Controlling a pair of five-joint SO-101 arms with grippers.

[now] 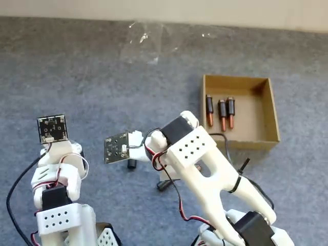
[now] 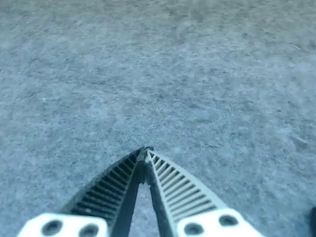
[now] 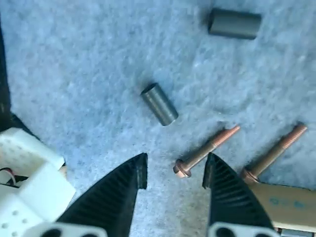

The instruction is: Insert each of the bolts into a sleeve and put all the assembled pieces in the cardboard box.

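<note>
My right gripper (image 3: 175,165) is open just above the grey carpet, and the head of a copper bolt (image 3: 207,149) lies between its fingertips. A second copper bolt (image 3: 274,154) lies beside it, outside the jaws. Two dark sleeves rest on the carpet, one (image 3: 159,104) close ahead of the fingers and one (image 3: 234,23) farther off. In the high view the sleeves (image 1: 131,164) (image 1: 163,185) lie by the right arm (image 1: 205,164). The cardboard box (image 1: 269,110) holds three assembled pieces (image 1: 221,113). My left gripper (image 2: 144,151) is shut on nothing over bare carpet.
A clear plastic bag (image 1: 146,41) lies at the far edge of the carpet. The left arm (image 1: 56,174) stands at the near left, apart from the parts. Open carpet stretches to the left of the box.
</note>
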